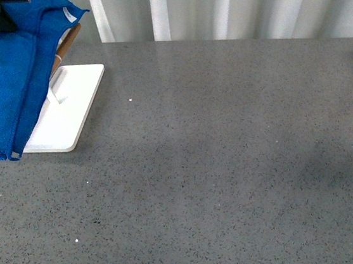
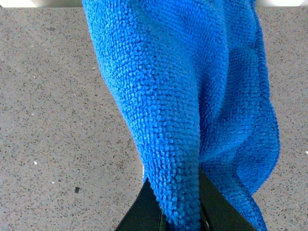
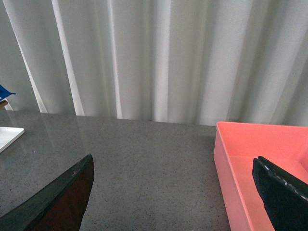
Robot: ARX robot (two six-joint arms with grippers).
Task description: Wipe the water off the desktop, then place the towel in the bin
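One end of the towel [image 1: 5, 81] is clamped in your left gripper [image 2: 180, 211]; lower it flat on the desk [image 1: 231, 164] before sweeping. Your right gripper [image 3: 171, 192] hangs, jaws apart.

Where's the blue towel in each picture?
Front view: the towel hangs at the upper left, covering part of the white tray.
Left wrist view: the towel fills most of the picture.
Right wrist view: only a tiny blue corner shows at the edge, near the white tray.
Shared landmark: the white tray.
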